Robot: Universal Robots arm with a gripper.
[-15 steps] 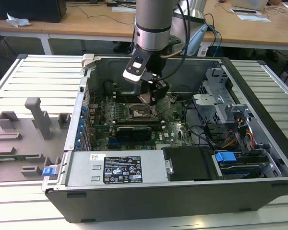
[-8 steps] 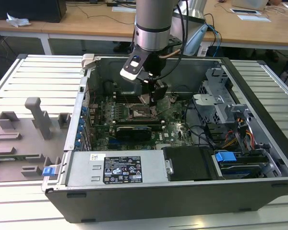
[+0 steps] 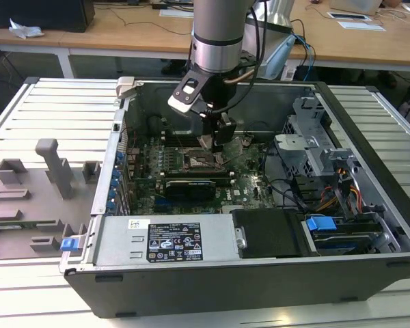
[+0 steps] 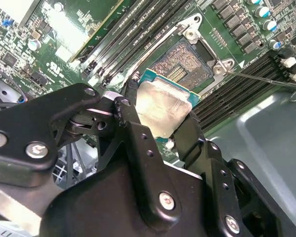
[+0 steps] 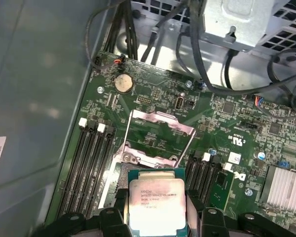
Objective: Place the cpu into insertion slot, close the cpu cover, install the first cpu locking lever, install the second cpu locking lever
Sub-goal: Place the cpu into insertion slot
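Gripper (image 4: 160, 118) fingers (image 4: 129, 116) grasp the cpu (image 4: 163, 103) by 2 edges, hovering just beside the slot (image 4: 183, 61); cover (image 5: 160, 120) stands open. Risk: cpu looks offset from the slot; lowering misaligned could damage the slot.

the cpu (image 5: 157, 205) has a pale silvery-beige top with dark print and a teal-green rim, and the gripper (image 4: 160, 116) around it is matte black. the insertion slot (image 4: 180, 61) shows a brown-gold speckled centre in a black frame, the cpu cover (image 5: 163, 120) is bare silver, and the circuit board (image 5: 227, 128) is deep green with black memory slots (image 5: 89, 168) tipped in white. the computer case (image 3: 260, 287) is dark grey with a bright blue tab (image 3: 321, 223), on a pale grey ribbed worktop (image 3: 48, 102).
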